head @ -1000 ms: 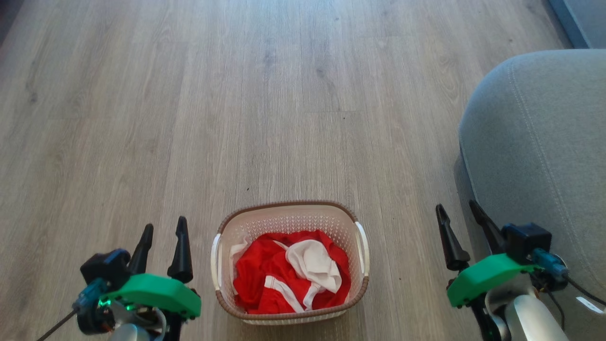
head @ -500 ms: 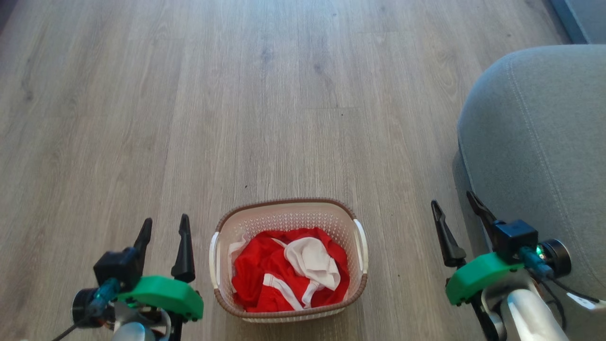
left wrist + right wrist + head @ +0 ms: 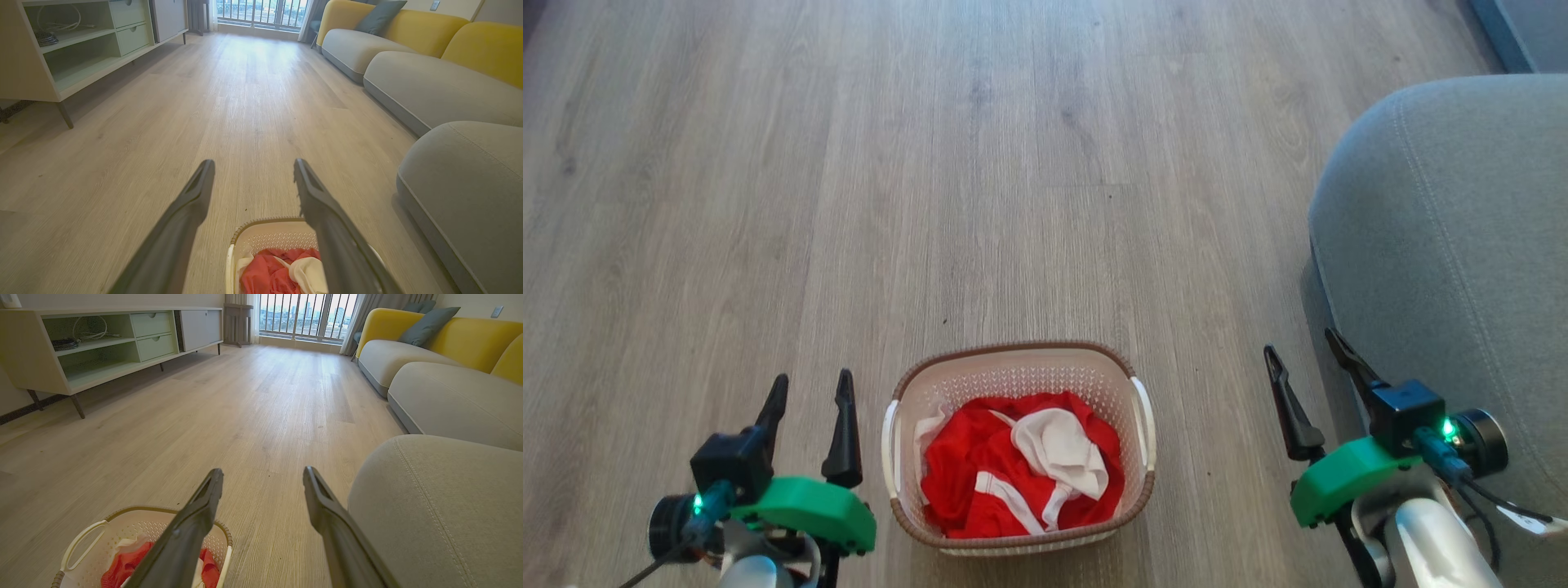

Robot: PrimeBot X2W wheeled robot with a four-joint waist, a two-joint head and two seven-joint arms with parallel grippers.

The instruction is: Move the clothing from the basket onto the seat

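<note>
Little is changed from the earlier frames: a slight shift of the whole head view is attributed to the camera, and both wrists are seen re-angled a little. The clothing (image 3: 980,457) is heaped inside the basket (image 3: 1013,349), which stands on the floor (image 3: 931,204); the seat (image 3: 1445,245) lies well to the right of the basket. The garments are judged light, soft and limp, and are expected to drape and trail when lifted. A hold is best taken on a raised fold near the middle of the heap, clear of the basket rim. The left gripper (image 3: 813,377) is held just left of the basket, fully open and empty. The right gripper (image 3: 1300,343) is held right of the basket, beside the seat, likewise fully open, with nothing touched.
</note>
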